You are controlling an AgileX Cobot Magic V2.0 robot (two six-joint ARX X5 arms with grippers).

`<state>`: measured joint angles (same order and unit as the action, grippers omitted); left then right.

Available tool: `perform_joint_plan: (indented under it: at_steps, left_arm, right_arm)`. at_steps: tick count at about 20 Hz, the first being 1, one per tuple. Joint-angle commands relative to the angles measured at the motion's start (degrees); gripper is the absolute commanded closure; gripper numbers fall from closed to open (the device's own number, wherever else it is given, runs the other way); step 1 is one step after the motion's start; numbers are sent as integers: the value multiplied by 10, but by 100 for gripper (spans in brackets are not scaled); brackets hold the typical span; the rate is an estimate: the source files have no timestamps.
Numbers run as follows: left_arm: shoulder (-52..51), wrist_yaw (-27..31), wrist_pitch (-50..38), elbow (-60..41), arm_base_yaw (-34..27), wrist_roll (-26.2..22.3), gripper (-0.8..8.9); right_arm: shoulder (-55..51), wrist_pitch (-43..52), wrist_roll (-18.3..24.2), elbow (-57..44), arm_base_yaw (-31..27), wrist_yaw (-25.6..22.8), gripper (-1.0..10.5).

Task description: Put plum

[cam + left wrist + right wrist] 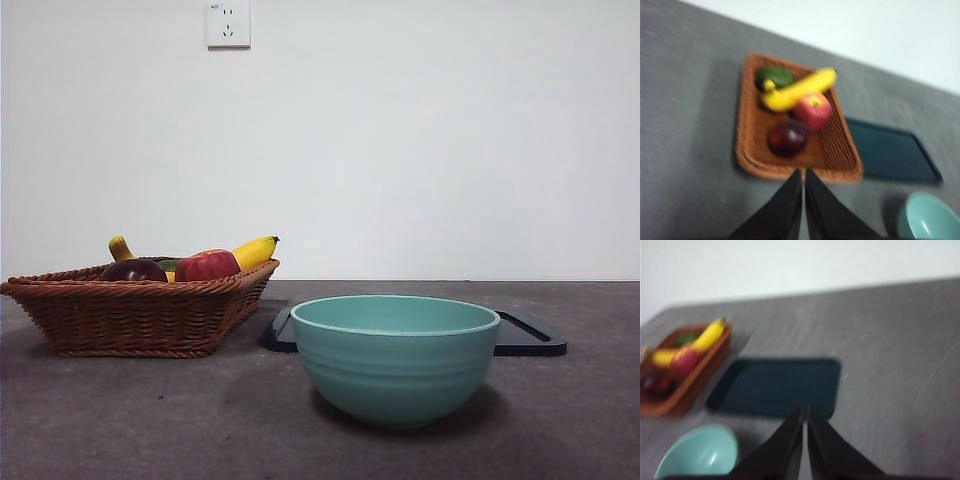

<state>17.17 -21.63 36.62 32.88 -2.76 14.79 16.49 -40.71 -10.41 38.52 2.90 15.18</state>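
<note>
A dark, glossy plum (788, 137) sits in the wicker basket (747, 125) on the grey counter (685, 150), touching or nearly touching a red apple (812, 110), with a banana (797, 90) and a green fruit (774, 77) beyond them. The left pincer (803, 175) hangs above the counter just short of the basket's near rim, its jaws pressed together and holding nothing; the right pincer (804, 412), likewise closed and empty, waits short of the black tray (780, 385) beside a teal bowl (394, 355). The plum looks smooth and round, so it is likely slippery and prone to rolling or squirting free under a tight pinch; it is probably light and firm enough to lift. The safest hold appears to be across its widest middle from above, the jaws spread wide first, closing on the sides clear of the apple.
</note>
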Motion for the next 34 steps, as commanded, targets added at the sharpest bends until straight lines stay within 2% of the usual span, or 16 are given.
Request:
perform_joint_plan:
  at_steps: [1,5,9,13,19,21,22,24,25,34]
  left_arm:
    - [36,-36,35,40,2,-65,804]
    - [90,-83,101,93,12,-110,804]
    - [133,-119,159,136,27,-151,804]
    - [155,-123,190,163,45,-174,804]
    - [154,-123,183,163,46,-174,804]
    - [154,-123,178,163,46,-173,729]
    - [154,-123,177,163,46,-173,648]
    - [154,-123,177,163,46,-171,426]
    - [154,-123,178,163,46,-171,366]
    - [155,-122,177,163,46,-167,346]
  right_arm:
    - [42,-49,51,42,0,39,940]
    - [101,-112,91,92,2,94,940]
    - [148,-157,120,122,14,122,940]
    - [184,-189,143,133,43,125,940]
    - [194,-184,143,133,59,124,940]
    - [194,-184,141,133,59,125,899]
    - [194,-184,139,133,59,125,813]
    - [194,-184,138,133,59,124,597]
    - [194,-184,138,133,59,125,572]
    - [194,-184,134,133,59,125,572]
